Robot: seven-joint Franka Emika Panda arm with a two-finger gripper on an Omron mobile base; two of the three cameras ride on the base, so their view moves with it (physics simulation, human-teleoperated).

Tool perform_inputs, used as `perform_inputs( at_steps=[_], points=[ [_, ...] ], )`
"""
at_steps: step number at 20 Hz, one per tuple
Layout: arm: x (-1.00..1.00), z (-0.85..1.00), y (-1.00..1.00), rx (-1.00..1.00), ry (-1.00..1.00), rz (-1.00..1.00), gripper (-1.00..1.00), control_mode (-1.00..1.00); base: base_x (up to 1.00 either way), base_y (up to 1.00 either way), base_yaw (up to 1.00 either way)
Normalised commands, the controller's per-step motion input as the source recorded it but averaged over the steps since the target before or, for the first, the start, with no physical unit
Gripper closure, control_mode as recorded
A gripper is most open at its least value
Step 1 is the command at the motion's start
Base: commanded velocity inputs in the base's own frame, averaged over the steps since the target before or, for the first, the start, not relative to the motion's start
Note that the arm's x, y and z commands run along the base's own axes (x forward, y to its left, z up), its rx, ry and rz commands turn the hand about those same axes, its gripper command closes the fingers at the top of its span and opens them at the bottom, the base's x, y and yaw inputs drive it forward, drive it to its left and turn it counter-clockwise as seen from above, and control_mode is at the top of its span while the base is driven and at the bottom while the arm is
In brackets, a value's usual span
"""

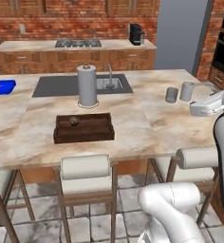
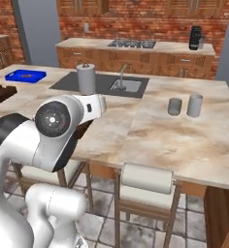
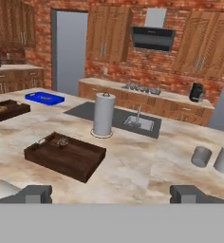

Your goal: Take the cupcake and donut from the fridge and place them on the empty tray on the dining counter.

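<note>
The dark brown wooden tray [image 1: 84,129] lies on the dining counter [image 1: 147,128], in front of the paper towel roll. The tiny dark cupcake [image 1: 74,120] sits inside it near its far left corner. In the hand view the tray [image 3: 71,159] is at lower left, with the cupcake [image 3: 62,141] at its far end. My gripper [image 3: 111,194] hovers short of the counter, to the tray's right, back from it. It is open, with nothing between its fingertips [image 3: 35,193]. The donut and the fridge are out of view.
A paper towel roll [image 1: 87,85] stands by the inset sink [image 1: 109,83]. Two grey cups [image 1: 172,94] stand at the counter's right. A blue tray [image 1: 1,86] and a brown tray with a tan item [image 3: 7,110] lie at the left. Cushioned stools [image 1: 85,173] line the near edge.
</note>
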Motion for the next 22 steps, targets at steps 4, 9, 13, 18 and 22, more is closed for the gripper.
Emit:
perform_inputs(
  at_steps=[4,9,13,18,22],
  points=[
    [0.00,0.00,0.00,0.00,0.00,0.00,-1.00,1.00,0.00,-1.00,-0.06],
    [0.00,0.00,0.00,0.00,0.00,0.00,-1.00,1.00,0.00,-1.00,-0.08],
    [0.00,0.00,0.00,0.00,0.00,0.00,-1.00,1.00,0.00,-1.00,-0.07],
    [0.00,0.00,0.00,0.00,0.00,0.00,-1.00,1.00,0.04,-1.00,-0.06],
    [0.00,0.00,0.00,0.00,0.00,0.00,-1.00,1.00,0.04,-1.00,-0.05]
  ],
)
